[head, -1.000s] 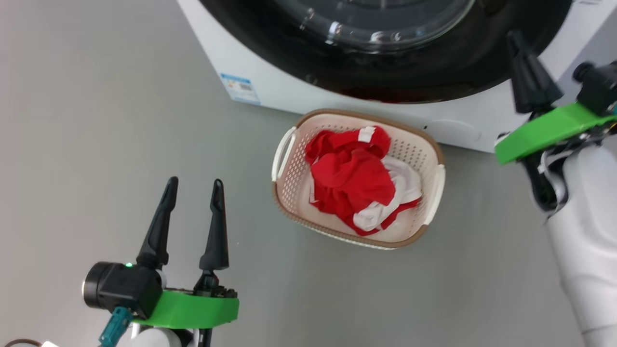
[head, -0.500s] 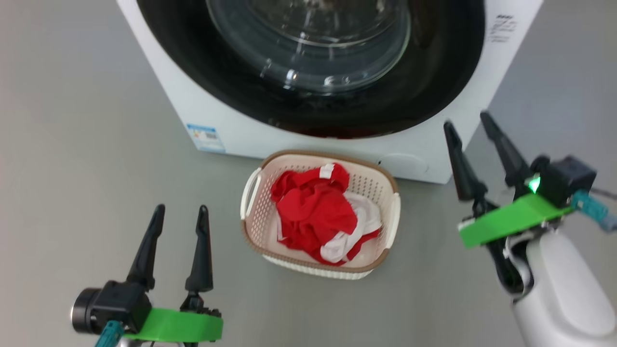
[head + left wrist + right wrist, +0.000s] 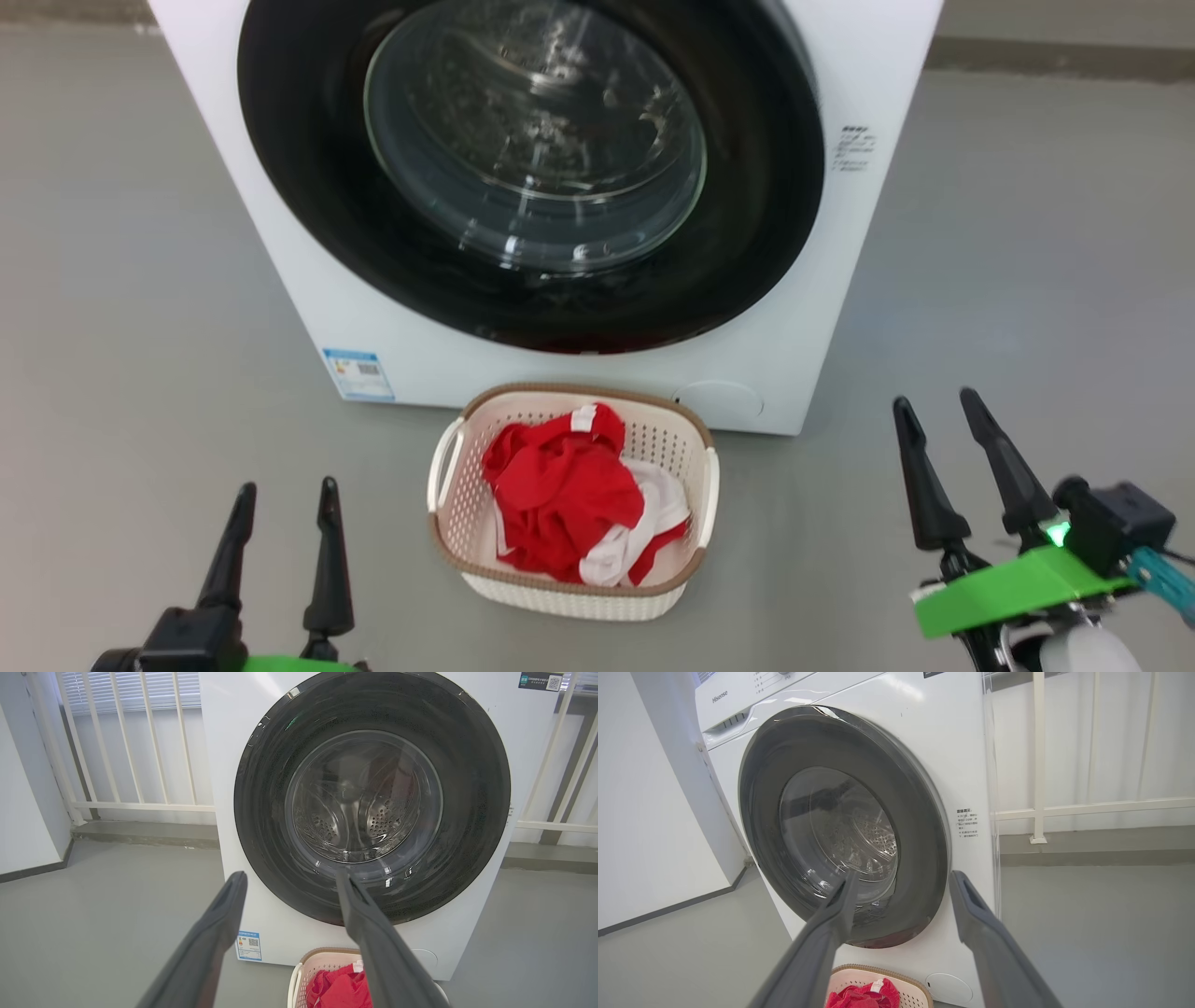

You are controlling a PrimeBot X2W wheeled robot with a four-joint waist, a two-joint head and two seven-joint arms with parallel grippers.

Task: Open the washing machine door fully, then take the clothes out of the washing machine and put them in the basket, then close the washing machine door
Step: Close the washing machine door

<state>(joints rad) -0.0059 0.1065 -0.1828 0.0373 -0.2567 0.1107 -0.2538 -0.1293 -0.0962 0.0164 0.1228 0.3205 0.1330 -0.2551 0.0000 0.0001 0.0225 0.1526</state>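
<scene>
The white washing machine [image 3: 308, 280] [image 3: 219, 742] [image 3: 943, 732] faces me with its black-rimmed door [image 3: 299, 187] [image 3: 472, 812] [image 3: 924, 826] lying flat against the front, glass bowl at the centre. On the floor before it sits the cream basket [image 3: 446, 551] [image 3: 295, 980] [image 3: 920, 994] with the red and white clothes [image 3: 560, 490] [image 3: 343, 989] [image 3: 864, 996] inside. My left gripper [image 3: 288, 497] [image 3: 290, 877] is open at lower left, empty. At lower right my right gripper [image 3: 936, 403] [image 3: 903, 877] also stands open and empty. Both are back from the machine.
Grey floor [image 3: 1027, 280] lies all around. A white railing [image 3: 140, 742] [image 3: 1087, 807] runs behind the machine, and a white wall [image 3: 644, 812] stands to its left. A blue label [image 3: 358, 373] marks the machine's lower left corner.
The head view has risen and drawn back, so more of the door shows. My right gripper came away from the door's rim to lower right and opened.
</scene>
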